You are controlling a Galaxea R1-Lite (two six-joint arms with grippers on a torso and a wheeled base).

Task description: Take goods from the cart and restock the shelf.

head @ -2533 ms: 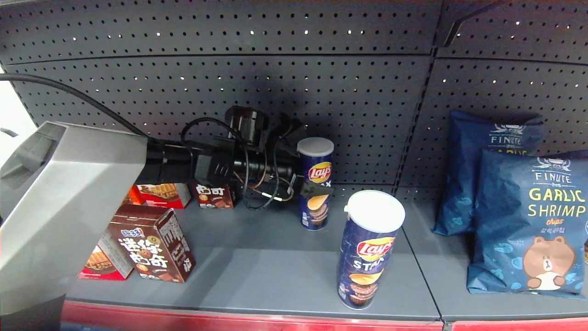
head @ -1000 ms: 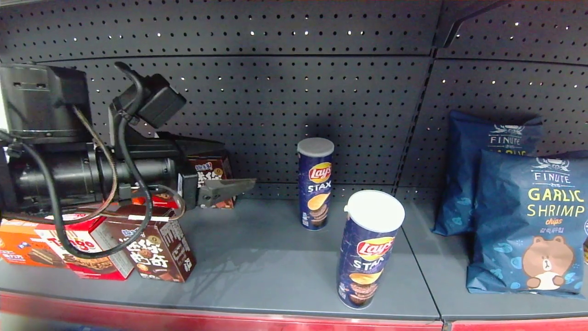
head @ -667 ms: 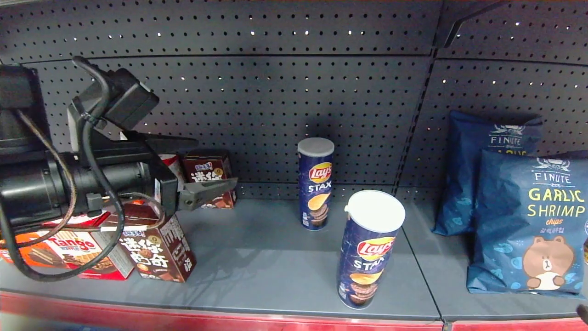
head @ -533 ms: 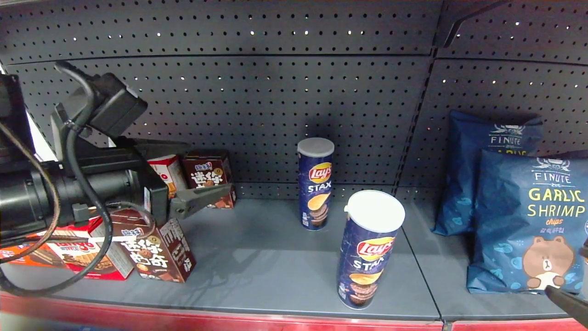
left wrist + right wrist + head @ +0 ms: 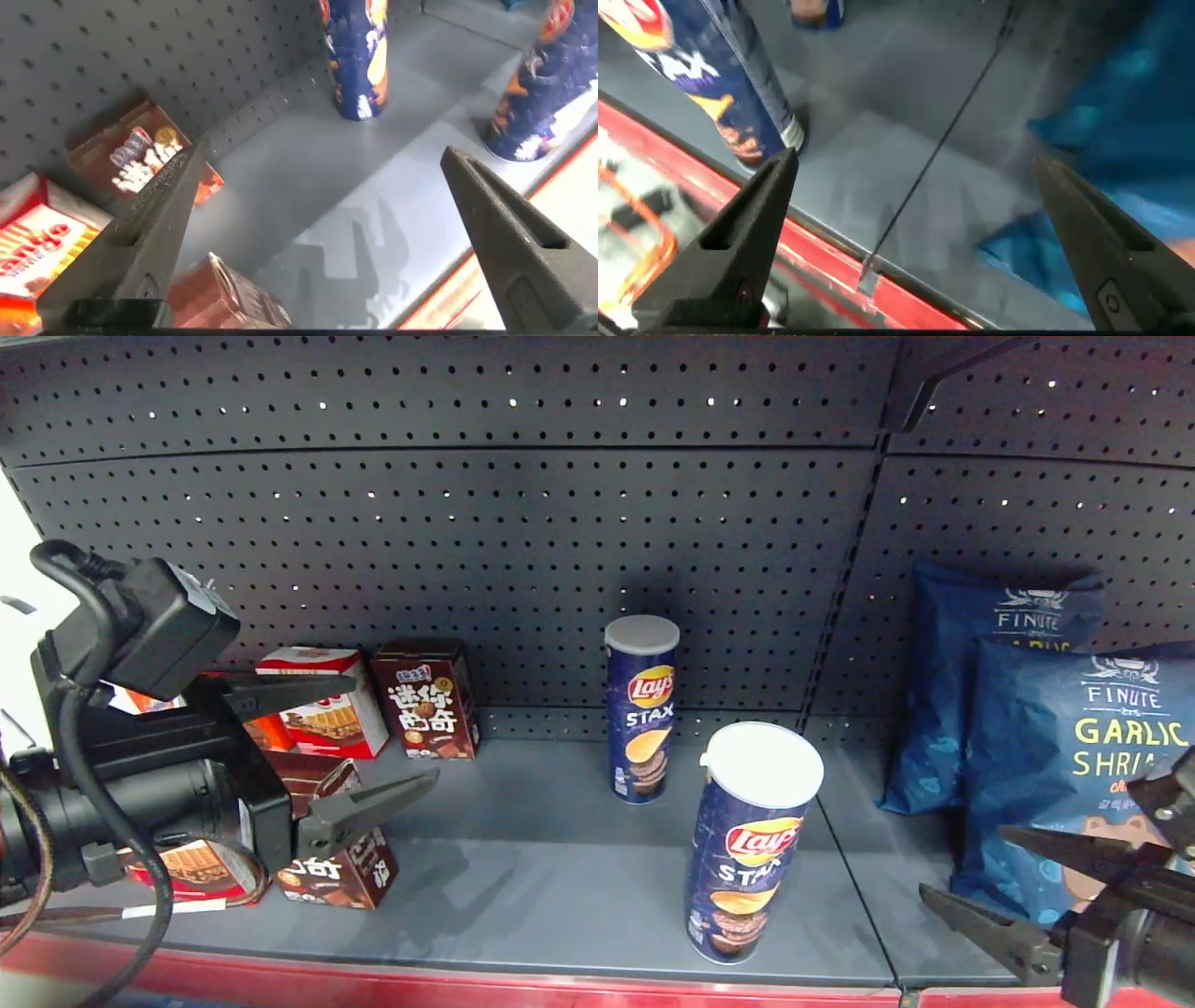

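Under the dark pegboard (image 5: 467,523), the grey shelf (image 5: 523,887) is carrying stock. The front can (image 5: 752,840) is standing upright between the left gripper (image 5: 394,730) and right gripper (image 5: 963,861), nearer the right's fingers; both are gaping wide, apparently holding nothing, with the rear can (image 5: 640,709) standing beyond.

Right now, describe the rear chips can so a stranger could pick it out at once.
On the grey shelf, look to the middle of the pegboard wall. The rear chips can stands upright close to it. Unlike the front chips can, whose lid is white, its lid is grey.
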